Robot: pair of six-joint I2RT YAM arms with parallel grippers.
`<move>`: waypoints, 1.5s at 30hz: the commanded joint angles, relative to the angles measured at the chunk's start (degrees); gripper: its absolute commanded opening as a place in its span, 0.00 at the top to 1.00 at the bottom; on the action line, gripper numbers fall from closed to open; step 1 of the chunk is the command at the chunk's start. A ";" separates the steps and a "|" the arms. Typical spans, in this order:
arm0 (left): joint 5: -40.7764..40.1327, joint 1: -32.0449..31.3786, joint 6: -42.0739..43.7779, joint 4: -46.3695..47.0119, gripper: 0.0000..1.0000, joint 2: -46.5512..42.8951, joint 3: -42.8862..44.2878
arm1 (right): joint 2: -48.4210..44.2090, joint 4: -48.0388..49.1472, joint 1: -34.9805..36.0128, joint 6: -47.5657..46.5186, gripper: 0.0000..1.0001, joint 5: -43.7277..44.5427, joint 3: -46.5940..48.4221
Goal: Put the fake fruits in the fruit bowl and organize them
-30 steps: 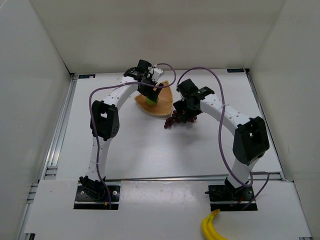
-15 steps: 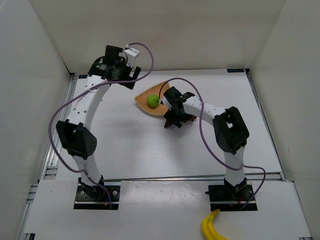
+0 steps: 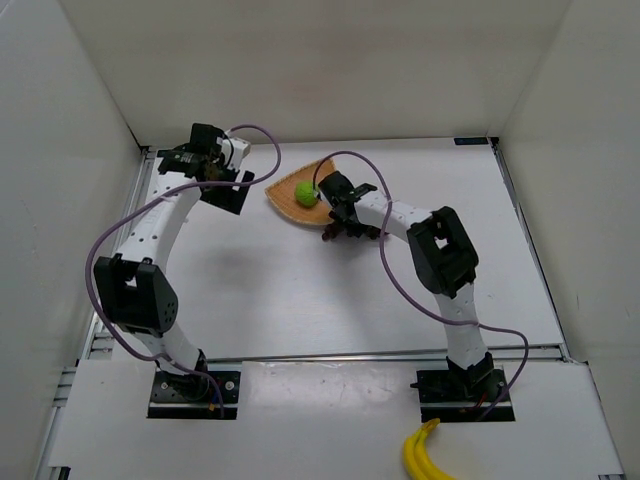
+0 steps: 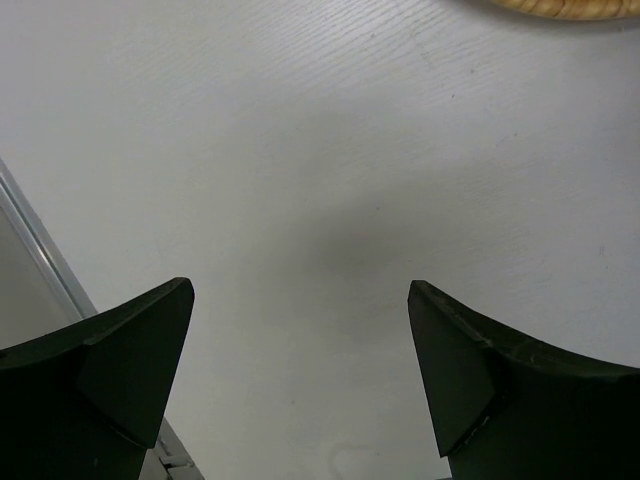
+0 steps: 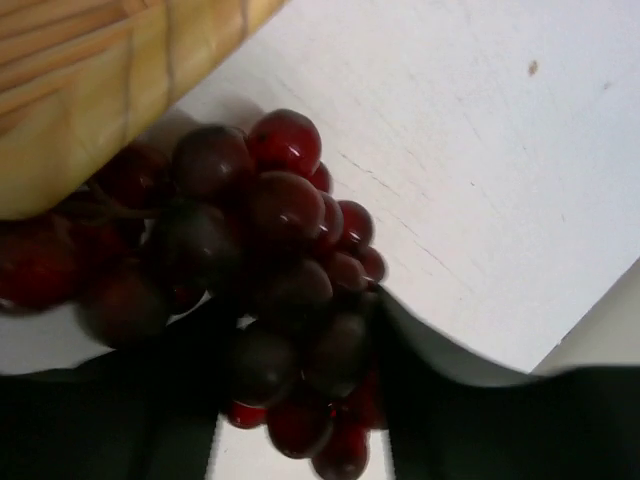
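Observation:
The lime-green fruit [image 3: 306, 193] lies in the tan wicker fruit bowl [image 3: 284, 206], whose rim shows in the left wrist view [image 4: 560, 8] and whose edge shows in the right wrist view [image 5: 110, 80]. The dark red grapes [image 3: 347, 233] rest on the table against the bowl's right edge. My right gripper [image 3: 340, 216] is shut on the grapes [image 5: 270, 260], a finger pressing on each side [image 5: 300, 340]. My left gripper [image 3: 228, 195] hangs open over bare table [image 4: 300, 330], left of the bowl, holding nothing.
A yellow banana [image 3: 425, 455] lies on the near ledge by the right arm's base. White walls enclose the table on three sides. A metal rail [image 4: 40, 260] runs along the left table edge.
The left arm has drawn back leftward from the bowl, leaving the green fruit inside. The right gripper has moved toward the bowl and closed on the grapes.

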 commanded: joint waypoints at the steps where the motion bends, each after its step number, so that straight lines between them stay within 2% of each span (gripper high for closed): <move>1: -0.33 2.21 -0.04 0.37 0.00 -6.61 -1.35 | 1.21 0.89 0.06 5.28 0.61 -3.58 -0.62; 3: 0.19 2.83 -0.04 0.37 0.00 -8.02 -2.23 | -1.25 0.27 0.06 5.90 0.71 -4.74 -2.55; 4: 0.20 3.36 -0.04 0.37 0.00 -8.03 -3.03 | -4.22 0.27 0.06 6.42 0.80 -5.52 -5.17; 7: 0.72 4.50 -0.04 0.37 0.00 -9.52 -4.26 | -11.60 0.27 1.54 6.43 0.83 -7.71 -9.58; 12: 2.03 6.34 -0.04 0.37 0.00 -10.66 -5.49 | -22.34 -0.26 2.96 9.50 1.00 -15.25 -13.46; 16: 3.27 7.49 -0.57 0.37 0.00 -10.67 -6.55 | -26.14 -0.26 2.34 13.71 1.00 -19.76 -9.26; 17: 3.88 8.19 -0.57 0.37 0.00 -10.67 -7.16 | -26.14 -0.26 1.47 17.03 1.00 -21.94 -5.50; 20: 4.42 8.80 -0.57 0.37 0.00 -10.67 -7.69 | -21.93 -0.78 -1.08 25.28 1.00 -25.91 2.68; 21: 5.20 9.42 -0.57 0.37 0.00 -10.67 -8.30 | -18.52 -0.79 -2.65 27.94 1.00 -25.92 8.71; 23: 5.90 9.95 -0.57 0.89 0.00 -10.67 -8.83 | -14.47 -0.79 -4.59 34.17 1.00 -26.53 14.98; 24: 5.91 10.47 -1.09 0.90 0.00 -10.67 -9.44 | -10.10 -1.40 -6.86 41.25 1.00 -28.10 21.37; 26: 6.44 11.00 -1.10 0.90 0.00 -10.67 -10.15 | -5.86 -0.88 -9.25 47.71 1.00 -35.01 26.68; 27: 6.44 11.53 -1.10 0.90 0.00 -10.67 -10.67 | -1.74 -0.18 -11.17 53.83 1.00 -36.45 28.97; 30: 6.44 12.58 -1.71 0.90 0.00 -10.67 -11.30 | 4.51 0.36 -13.13 61.86 1.00 -38.74 34.69; 36: 7.49 14.34 -1.71 0.90 0.00 -10.14 -12.97 | 5.77 3.43 -13.74 63.47 1.00 -38.93 32.60; 45: 8.55 15.49 -2.77 1.42 0.00 -8.56 -12.97 | 5.77 3.43 -12.07 60.66 1.00 -39.45 28.47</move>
